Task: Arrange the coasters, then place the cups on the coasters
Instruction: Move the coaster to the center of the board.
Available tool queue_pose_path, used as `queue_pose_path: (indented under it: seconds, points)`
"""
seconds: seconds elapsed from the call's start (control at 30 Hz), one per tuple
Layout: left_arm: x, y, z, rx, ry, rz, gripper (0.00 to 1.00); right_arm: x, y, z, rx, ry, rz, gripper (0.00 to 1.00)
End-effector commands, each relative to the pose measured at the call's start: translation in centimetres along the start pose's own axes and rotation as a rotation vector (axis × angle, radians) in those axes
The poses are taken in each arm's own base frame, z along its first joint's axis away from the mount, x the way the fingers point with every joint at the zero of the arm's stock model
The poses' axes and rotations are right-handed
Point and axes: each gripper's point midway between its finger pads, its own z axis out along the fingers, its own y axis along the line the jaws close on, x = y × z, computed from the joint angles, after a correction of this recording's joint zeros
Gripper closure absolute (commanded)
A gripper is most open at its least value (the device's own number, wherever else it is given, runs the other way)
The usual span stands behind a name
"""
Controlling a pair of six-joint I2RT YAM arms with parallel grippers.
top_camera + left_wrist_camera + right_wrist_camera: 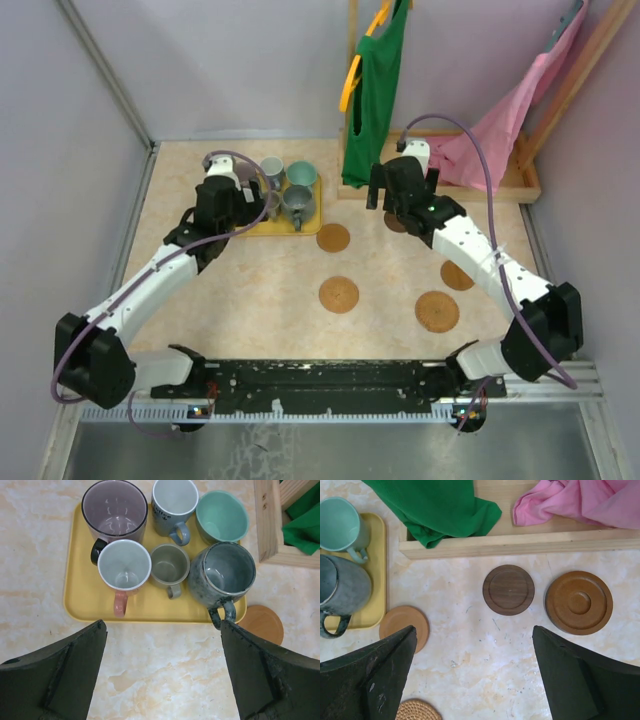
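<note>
Several cups stand packed on a yellow tray (80, 597): a dark purplish one (114, 510), a grey-blue one (174, 502), a teal one (222, 516), a reddish one with a pale inside (124, 566), a small grey one (170, 565) and a speckled grey one (222, 575). My left gripper (162, 627) hangs open over bare table just in front of the tray. Several coasters lie loose on the table: dark brown (508, 590), tan (579, 602), light (405, 625), woven (417, 711). The right gripper (473, 630) is open above the table between them, holding nothing.
A wooden rack base (520, 542) runs along the back right, with a green cloth (440, 507) and a pink cloth (580, 500) draped into it. In the top view, more coasters (339, 294) (437, 311) lie mid-table. Grey walls close in the sides.
</note>
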Motion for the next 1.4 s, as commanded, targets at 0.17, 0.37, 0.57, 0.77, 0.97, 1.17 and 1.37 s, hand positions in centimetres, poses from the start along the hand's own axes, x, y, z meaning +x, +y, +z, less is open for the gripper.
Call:
queue_pose_path:
  seconds: [0.17,0.37,0.57,0.77,0.97,1.17,1.37]
  points:
    - [-0.9,-0.1,-1.5,0.033,-0.029,0.011,0.00,-2.3,0.6,-2.6,-0.098,-0.087,0.025,0.01]
    - [-0.2,-0.6,-1.9,0.078,-0.032,0.001,0.05,-1.9,0.7,-3.4,-0.139,-0.101,0.019,0.05]
    - [1.6,-1.2,-2.2,0.113,0.062,-0.002,0.06,0.4,0.4,-2.8,-0.131,-0.025,-0.030,0.15]
    - [3.0,-2.0,-2.2,0.161,0.116,-0.001,0.07,3.7,1.8,-1.5,-0.196,0.073,-0.056,0.30]
    - [4.2,-1.9,-2.0,0.163,0.151,0.004,0.11,7.0,4.0,-1.1,-0.239,0.173,-0.129,0.48]
    - [4.5,-1.5,-1.9,0.139,0.160,0.000,0.10,11.0,6.7,-1.6,-0.307,0.248,-0.162,0.59]
    - [4.7,-1.4,-2.2,0.134,0.172,-0.023,0.08,12.4,9.5,1.6,-0.303,0.297,-0.219,0.65]
